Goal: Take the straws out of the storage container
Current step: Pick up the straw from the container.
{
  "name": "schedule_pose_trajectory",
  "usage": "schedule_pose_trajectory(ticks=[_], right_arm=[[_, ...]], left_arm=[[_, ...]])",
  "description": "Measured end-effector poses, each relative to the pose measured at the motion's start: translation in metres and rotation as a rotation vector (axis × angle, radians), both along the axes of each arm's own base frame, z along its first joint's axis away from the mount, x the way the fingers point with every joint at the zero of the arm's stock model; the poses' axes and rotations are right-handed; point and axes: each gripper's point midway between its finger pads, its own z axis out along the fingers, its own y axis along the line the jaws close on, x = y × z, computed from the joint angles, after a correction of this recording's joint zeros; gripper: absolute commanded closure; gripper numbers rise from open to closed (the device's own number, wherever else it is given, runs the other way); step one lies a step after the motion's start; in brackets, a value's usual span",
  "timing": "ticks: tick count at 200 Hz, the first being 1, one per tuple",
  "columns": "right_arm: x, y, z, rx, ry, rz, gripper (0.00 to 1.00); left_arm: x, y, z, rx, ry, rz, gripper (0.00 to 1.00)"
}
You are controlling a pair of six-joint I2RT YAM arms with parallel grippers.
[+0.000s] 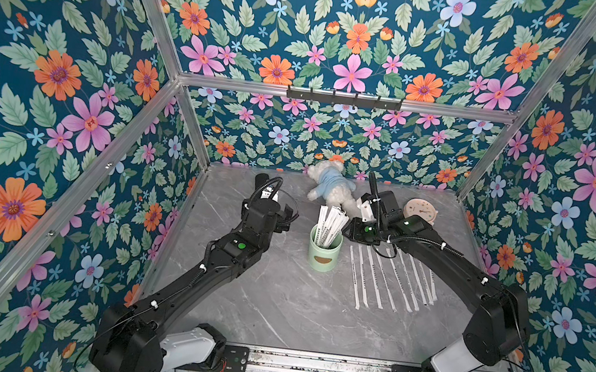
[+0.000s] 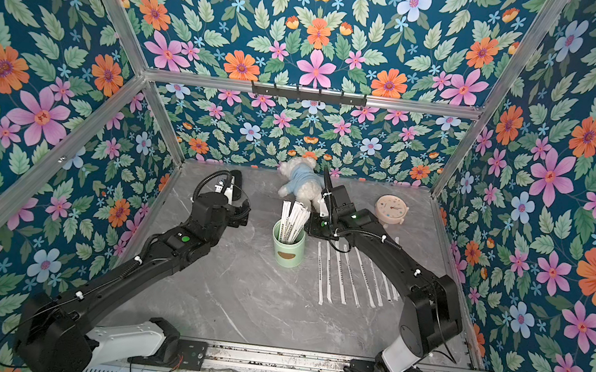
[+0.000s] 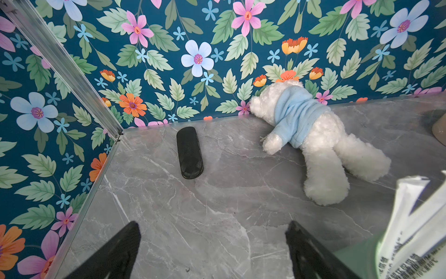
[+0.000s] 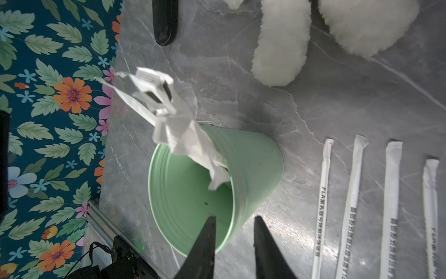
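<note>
**Q:** Which step is shown?

**A:** A fresh pick is judged to be still ahead. The straws [image 1: 328, 223] are seen standing bunched in the storage container [image 1: 323, 257], near the middle of the table [image 1: 266, 306]. A laid-out row [image 1: 389, 279] of further straws lies flat at the container's 3 to 4 o'clock. The right gripper [image 4: 235, 218] is held at the container's 2 o'clock, just above the rim, its jaws narrowly parted with nothing between them. The left gripper [image 3: 213, 224] is held at 10 o'clock, its jaws spread wide and empty.

**Q:** What is called for next?

**A:** One wrapper top would have to be singled out, pinched and drawn upward until its lower end is clear of the rim. A slanted pull could tip the container.

**Q:** Where is room left?

**A:** Bare table is found from 5 to 8 o'clock. A plush bear [image 1: 329, 185] is placed at 12 o'clock and a round clock [image 1: 420, 211] at 1 to 2 o'clock. Beyond the row, the table edge and side wall are close.
</note>
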Motion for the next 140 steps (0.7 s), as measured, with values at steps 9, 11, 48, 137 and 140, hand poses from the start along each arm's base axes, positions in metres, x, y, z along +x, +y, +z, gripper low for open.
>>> schedule_pose_trajectory(ticks=[9, 11, 48, 137, 140], right_arm=[[0.003, 0.002, 0.001, 0.005, -0.004, 0.002, 0.73], [0.003, 0.003, 0.001, 0.007, -0.006, 0.003, 0.73], [0.016, 0.012, -0.005, 0.010, -0.007, 0.016, 0.75], [0.023, 0.017, -0.003, 0.004, -0.013, 0.031, 0.85], [0.023, 0.017, -0.003, 0.005, -0.013, 0.031, 0.85]], left_arm=[[0.000, 0.000, 0.000, 0.001, 0.001, 0.000, 0.04], [0.000, 0.000, -0.001, 0.001, 0.001, 0.000, 0.04], [0.001, 0.000, -0.001, 0.003, 0.003, 0.002, 0.04], [0.001, 0.000, -0.001, 0.004, 0.003, 0.002, 0.04], [0.001, 0.000, -0.001, 0.004, 0.003, 0.002, 0.04]])
